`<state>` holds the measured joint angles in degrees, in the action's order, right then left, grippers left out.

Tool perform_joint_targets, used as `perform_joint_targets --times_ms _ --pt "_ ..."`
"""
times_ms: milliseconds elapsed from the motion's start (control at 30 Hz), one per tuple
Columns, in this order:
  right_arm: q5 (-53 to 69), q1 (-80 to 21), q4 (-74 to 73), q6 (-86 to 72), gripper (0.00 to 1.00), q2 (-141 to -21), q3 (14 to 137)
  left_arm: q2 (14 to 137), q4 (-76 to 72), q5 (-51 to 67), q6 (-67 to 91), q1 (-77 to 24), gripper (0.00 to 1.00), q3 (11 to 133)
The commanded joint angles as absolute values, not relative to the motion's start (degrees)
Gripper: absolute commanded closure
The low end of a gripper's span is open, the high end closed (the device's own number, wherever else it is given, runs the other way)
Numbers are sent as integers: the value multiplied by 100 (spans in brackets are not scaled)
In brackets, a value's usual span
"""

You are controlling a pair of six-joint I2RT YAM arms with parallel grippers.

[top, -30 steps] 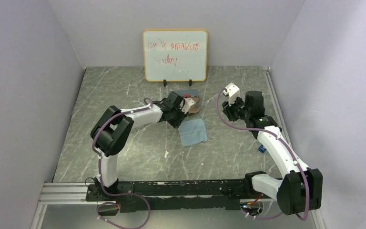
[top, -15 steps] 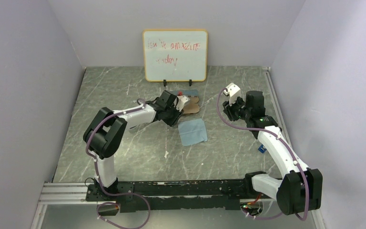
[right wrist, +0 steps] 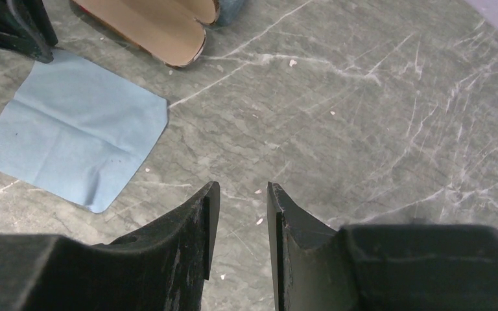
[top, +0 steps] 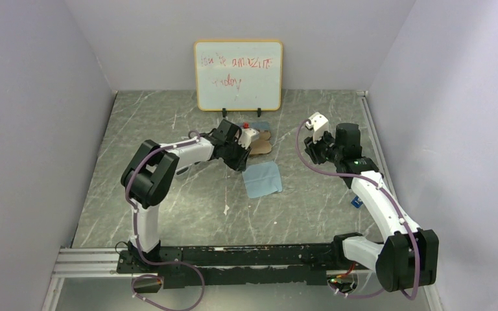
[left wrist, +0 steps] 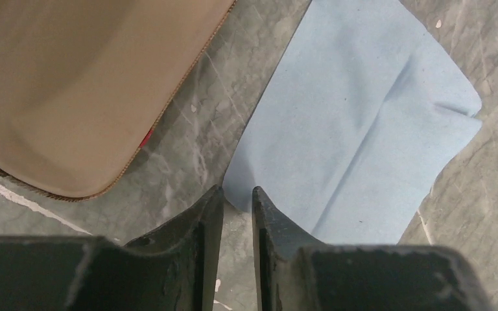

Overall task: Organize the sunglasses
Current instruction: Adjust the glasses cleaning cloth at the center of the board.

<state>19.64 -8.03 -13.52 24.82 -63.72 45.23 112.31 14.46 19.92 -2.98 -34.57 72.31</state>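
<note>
Sunglasses show partly under my left arm in the top view. An open case with a tan lining (top: pixel 264 145) lies near the back of the table, also seen in the left wrist view (left wrist: pixel 71 84) and the right wrist view (right wrist: pixel 146 26). Just in front of it lies a light-blue cloth (top: pixel 262 179). My left gripper (left wrist: pixel 237 192) hovers low over the cloth's (left wrist: pixel 356 123) back-left corner, its jaws a narrow gap apart with the cloth's edge between them. In the top view it (top: pixel 241 163) sits beside the case. My right gripper (top: pixel 308 149) hangs open and empty to the right, over bare table (right wrist: pixel 240 188).
A whiteboard (top: pixel 238 75) stands at the back wall. A grey-blue object's edge (right wrist: pixel 230 9) pokes out beside the case. The cloth (right wrist: pixel 71 136) lies left of the right gripper. A small blue item (top: pixel 356 202) lies near the right arm. Walls close in the left, right and back.
The left jaws have narrowed. The left arm's elbow swung left then back, with the wrist edging toward the back-left over the cloth corner. The right arm has not moved.
</note>
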Motion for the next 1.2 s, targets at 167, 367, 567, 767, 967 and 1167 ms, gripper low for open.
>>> perform_joint_targets --times_ms 167,367,567,767,967,1167 --pt "2112 -747 -1134 2420 64 -6266 4482 11343 1469 2085 -226 -3445 88 7369" --pt "2125 -747 -1133 2425 64 -6293 4482 11029 1403 2084 -325 -3445 95 7224" --pt "2203 -748 -1163 2440 64 -6302 4482 10859 1316 1502 -439 -3463 95 7180" --pt "2328 -751 -1199 2476 64 -6315 4482 10833 1349 970 -568 -3541 92 7262" --pt "2893 -756 -1389 2943 64 -6333 4445 10808 1450 803 -575 -3586 68 7344" --pt "3735 -854 -1755 4241 55 -6207 4254 10191 1578 722 -781 -3574 35 7113"
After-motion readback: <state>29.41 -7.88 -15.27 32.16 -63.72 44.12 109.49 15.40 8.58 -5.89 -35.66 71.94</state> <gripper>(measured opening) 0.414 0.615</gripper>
